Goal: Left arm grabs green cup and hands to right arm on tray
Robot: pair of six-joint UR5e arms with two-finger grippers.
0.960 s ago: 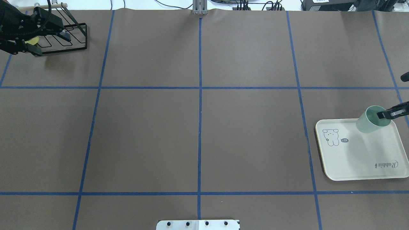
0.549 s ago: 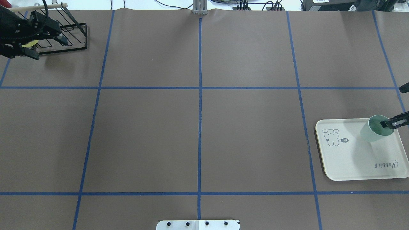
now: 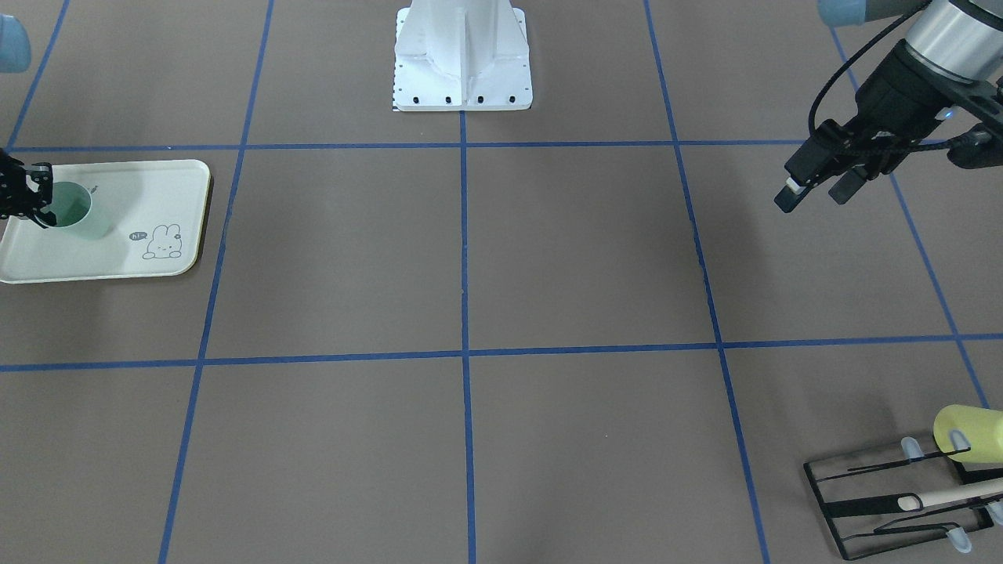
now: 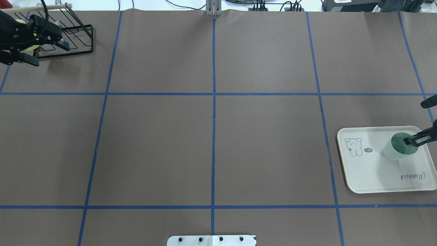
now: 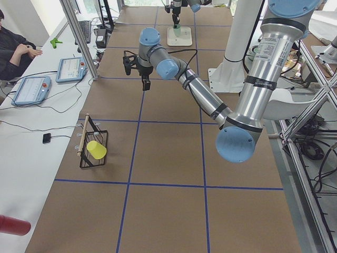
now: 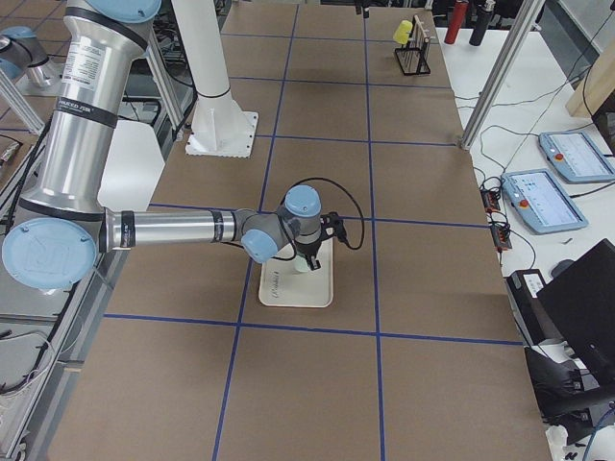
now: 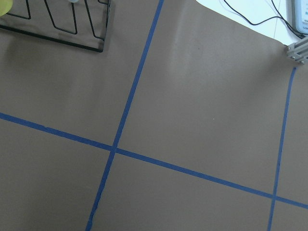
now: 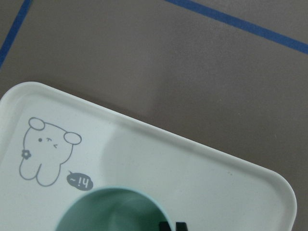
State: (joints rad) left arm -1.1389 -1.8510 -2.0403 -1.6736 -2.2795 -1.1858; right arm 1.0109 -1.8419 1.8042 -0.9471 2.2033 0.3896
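Note:
The pale mint-green cup [image 4: 392, 153] stands upright on or just above the back right part of the cream tray [image 4: 372, 177]; I cannot tell if it touches. My right gripper [image 4: 412, 140] is shut on the cup's rim, one finger inside it. In the front-facing view the cup [image 3: 81, 219], the tray [image 3: 133, 184] and the right gripper [image 3: 33, 197] sit at the far left. The right wrist view shows the cup's mouth [image 8: 108, 211] over the tray [image 8: 144, 144]. My left gripper [image 4: 47, 52] is open and empty at the far left, beside the rack; it also shows in the front-facing view [image 3: 815, 196].
A black wire rack [image 4: 73, 39] with a wooden dowel stands at the table's far left corner. It holds a pale yellow cup [image 3: 968, 427]. The robot's white base [image 3: 462, 63] is at mid table edge. Blue tape lines grid the brown table.
My right gripper has carried the green cup down and toward the robot over the tray. My left gripper has stayed near the rack, still open.

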